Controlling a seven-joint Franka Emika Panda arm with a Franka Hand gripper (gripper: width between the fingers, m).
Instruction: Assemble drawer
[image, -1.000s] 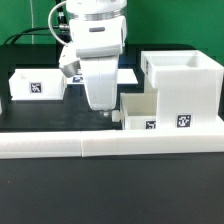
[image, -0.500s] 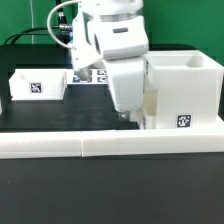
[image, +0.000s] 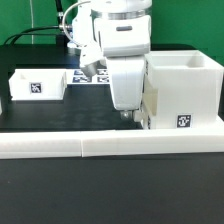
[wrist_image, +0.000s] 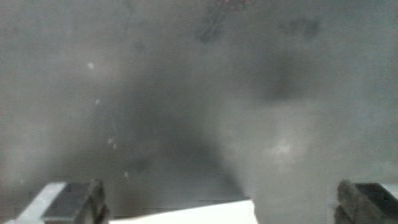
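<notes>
The tall white casing (image: 185, 88) stands at the exterior view's right, tag on its front. One open-top tray (image: 35, 85) sits at the left, tag facing the camera. The second tray (image: 146, 122) sits at the casing's left side and is mostly inside it, with my gripper (image: 125, 113) low at the tray's left end. In the wrist view the fingertips (wrist_image: 71, 205) stand wide apart, open, with a blurred grey surface close ahead and a white patch (wrist_image: 196, 215) low between them. Nothing is held.
A long low white border bar (image: 100, 146) runs along the front of the black table, just below the gripper. The marker board (image: 93, 78) lies behind the arm. A black cable hangs at the back left.
The gripper moved toward the exterior view's right, pushing the small tray into the casing. In the last half second it barely shifted.
</notes>
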